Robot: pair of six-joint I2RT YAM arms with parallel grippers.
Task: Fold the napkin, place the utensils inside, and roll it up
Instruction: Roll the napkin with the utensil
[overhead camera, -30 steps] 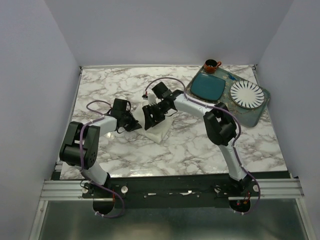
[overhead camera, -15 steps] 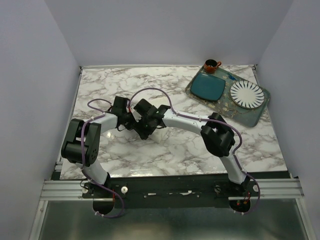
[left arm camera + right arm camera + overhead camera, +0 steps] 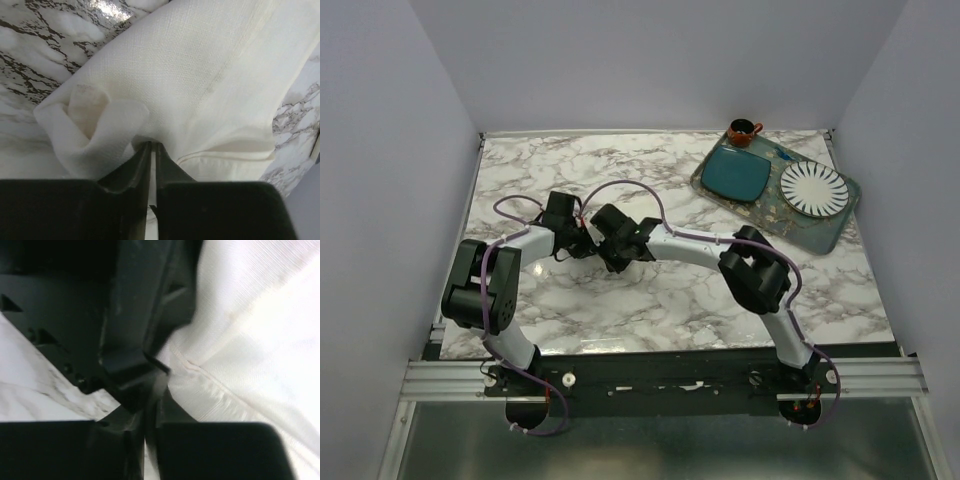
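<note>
Folded and mostly flat, the napkin (image 3: 210, 75) lay on the marble table (image 3: 720, 290) left of centre, a cream cloth of fine plain weave, one end curled into a soft spiral and a stitched hem running along an edge. At that curl the left gripper (image 3: 151, 146) stood with its black jaws almost together, pinching a fold of the cloth. Just beside it the right gripper (image 3: 151, 395) was nearly closed too, a sliver of cloth between its jaws at the hem. The left gripper's dark housing filled the upper left of the right wrist view. From above, both wrists met over the napkin and hid it. Well apart, at the far right, a greenish tray (image 3: 825, 228) held a teal square plate (image 3: 738, 172) and a white ribbed round plate (image 3: 813, 187), and a small brown cup (image 3: 742, 130) stood at its far corner
</note>
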